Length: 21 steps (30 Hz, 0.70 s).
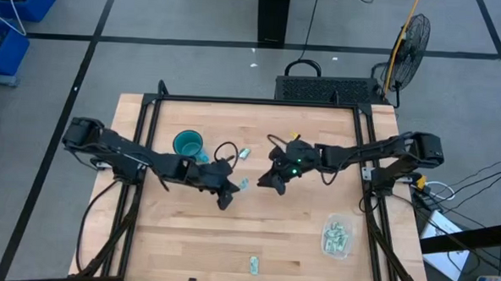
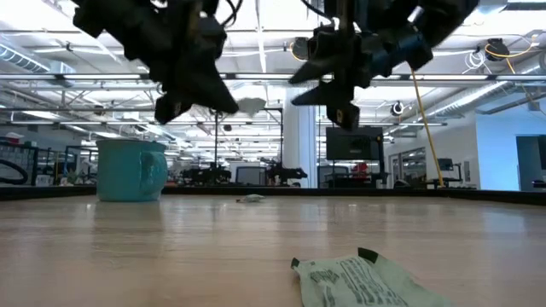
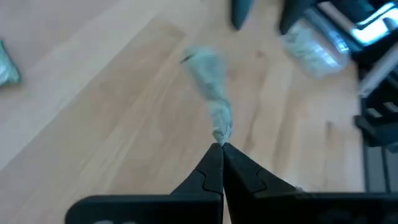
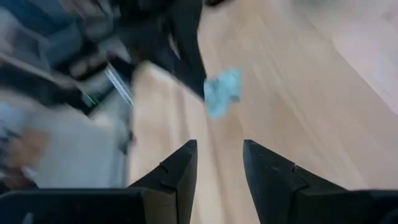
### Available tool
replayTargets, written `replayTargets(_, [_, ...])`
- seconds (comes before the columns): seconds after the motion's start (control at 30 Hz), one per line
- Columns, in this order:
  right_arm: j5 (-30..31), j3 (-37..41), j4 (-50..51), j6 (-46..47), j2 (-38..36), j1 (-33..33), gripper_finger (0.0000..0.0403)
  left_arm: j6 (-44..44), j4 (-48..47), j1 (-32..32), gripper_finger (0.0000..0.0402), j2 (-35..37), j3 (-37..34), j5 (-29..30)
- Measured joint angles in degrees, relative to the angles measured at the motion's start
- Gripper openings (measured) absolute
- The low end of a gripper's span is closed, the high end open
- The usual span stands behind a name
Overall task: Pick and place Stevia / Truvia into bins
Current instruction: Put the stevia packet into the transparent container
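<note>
Teal mug (image 1: 188, 143) on table (image 1: 187, 239); fan (image 1: 412, 37) beyond.

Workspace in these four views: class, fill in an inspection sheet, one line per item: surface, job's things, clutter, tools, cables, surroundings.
Surface: wooden table, bare over most of its area.
Job's things: clear bin at the right front holds several sachets; held sachet hangs from the left tool; loose sachet at the front edge, another near the mug.
Clutter: teal mug, upright.
Tools: left tool shut on the held sachet, above mid-table; right tool open, raised, facing it.
Cables: black cable looped by the mug; more on the floor at right.
Surroundings: fan; blue crates; no person seen.
</note>
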<state>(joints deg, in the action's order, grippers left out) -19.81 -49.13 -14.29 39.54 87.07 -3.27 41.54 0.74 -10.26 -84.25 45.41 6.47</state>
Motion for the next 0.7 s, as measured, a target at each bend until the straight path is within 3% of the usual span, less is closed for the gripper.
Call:
replayTargets(0.2, [4.8, 6.1, -25.2, 9.4, 0.2, 0.1, 0.0126, -0.8, 5.6, 0.3, 0.0001, 2.7, 0.0, -0.1])
replayTargets(0.37, [6.6, 6.3, -24.8, 11.0, 0.3, 0.0, 0.0126, -2.1, 11.7, 1.0, 0.0001, 2.7, 0.1, 2.1])
replayTargets(0.7, [11.0, 6.3, -26.5, 12.5, 0.3, 0.0, 0.0126, -2.3, 11.5, 2.6, 0.0000, 2.6, 0.1, 3.6])
